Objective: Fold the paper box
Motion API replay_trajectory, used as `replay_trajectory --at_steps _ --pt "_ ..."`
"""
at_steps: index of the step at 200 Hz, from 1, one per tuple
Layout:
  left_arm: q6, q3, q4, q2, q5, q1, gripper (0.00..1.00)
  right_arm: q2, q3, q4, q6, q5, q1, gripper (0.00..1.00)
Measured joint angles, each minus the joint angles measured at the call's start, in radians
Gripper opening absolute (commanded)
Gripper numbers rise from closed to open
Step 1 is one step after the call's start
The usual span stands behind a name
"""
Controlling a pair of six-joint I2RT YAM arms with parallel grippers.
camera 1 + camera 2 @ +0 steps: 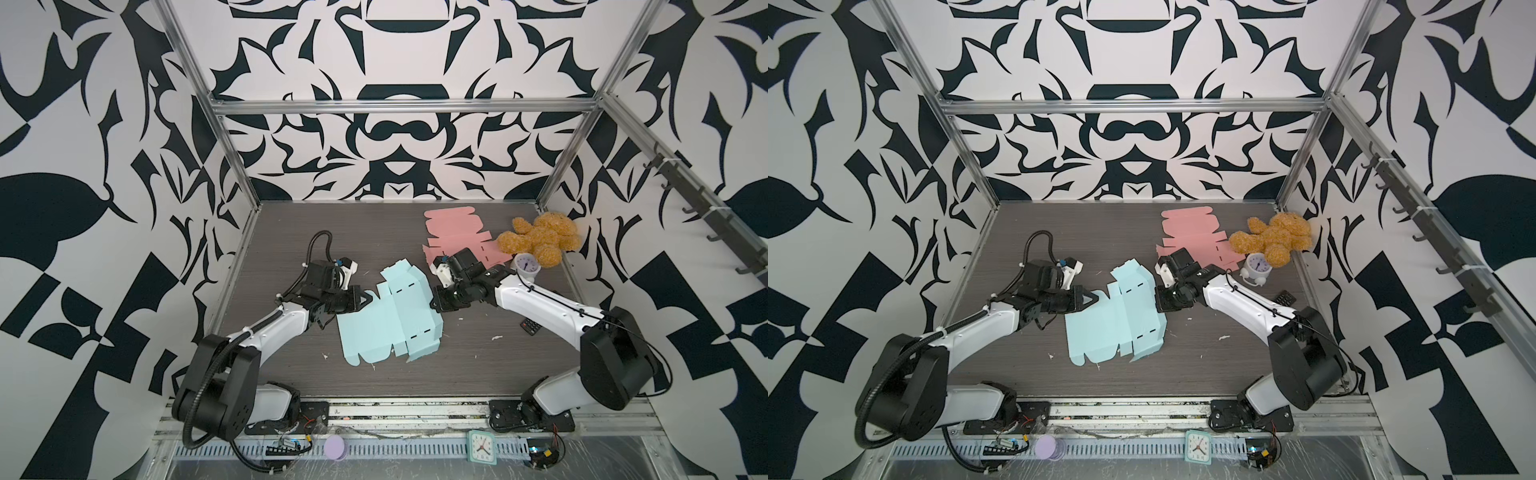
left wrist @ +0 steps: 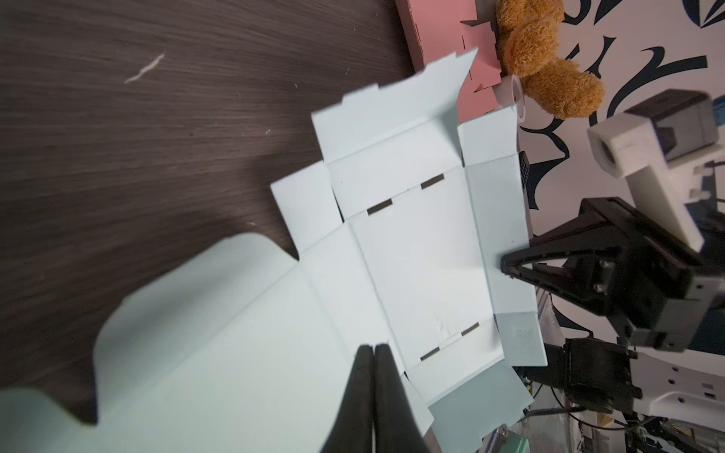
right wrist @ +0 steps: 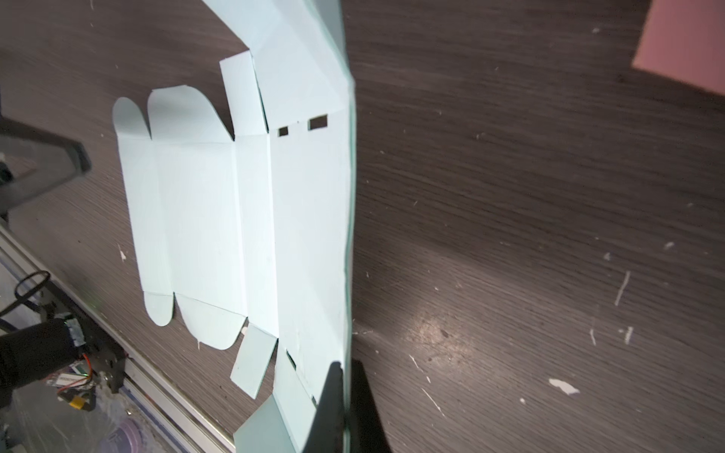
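At the right gripper [image 3: 343,392] the jaws are clamped on the paper box [image 1: 390,320], pinching the long side wall at the sheet's right edge. In the right wrist view that wall stands nearly upright, edge-on between the fingers. On the left gripper [image 2: 372,364] the fingers are pressed together with nothing visible between them, tips over the large panel with rounded flaps on the sheet's left side. Cannot tell whether they bear on the paper or hover just above it.

The box is a pale blue die-cut sheet, centre of frame in both top views, mostly flat. The slotted base panel sits in the middle, and the end flap at its upper end is partly lifted.

Risks, as I judge them:
- If the left tips are not pressing, the sheet may slide as the right folds, and the crease wanders off the score.
- A hard pull on thin card could tear or dent the wall.
- The wall may spring back on release, since no tabs are seated in the slots.
- The right wrist sits just in front of the pink sheet [image 1: 451,228] and a swing could drag it.

Surface: dark wood-grain table [image 1: 457,365], flecked with white scraps. An orange plush toy [image 1: 540,239] and a small white alarm clock [image 1: 527,266] sit upper right. Walls are black-and-white patterned, with aluminium frame posts.
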Motion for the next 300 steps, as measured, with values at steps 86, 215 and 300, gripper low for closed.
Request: replay_trajectory --at_steps 86,215,300 --pt "-0.048 0.243 0.101 0.328 -0.002 -0.076 0.0 0.039 0.027 -0.035 -0.076 -0.008 0.008 0.01" --pt "-0.024 0.399 0.117 0.459 -0.03 -0.136 0.0 0.072 0.051 -0.009 -0.095 -0.033 0.018 0.0" --pt "-0.006 0.393 0.084 0.428 -0.037 -0.18 0.0 0.072 0.057 -0.014 -0.105 -0.016 0.018 0.0"
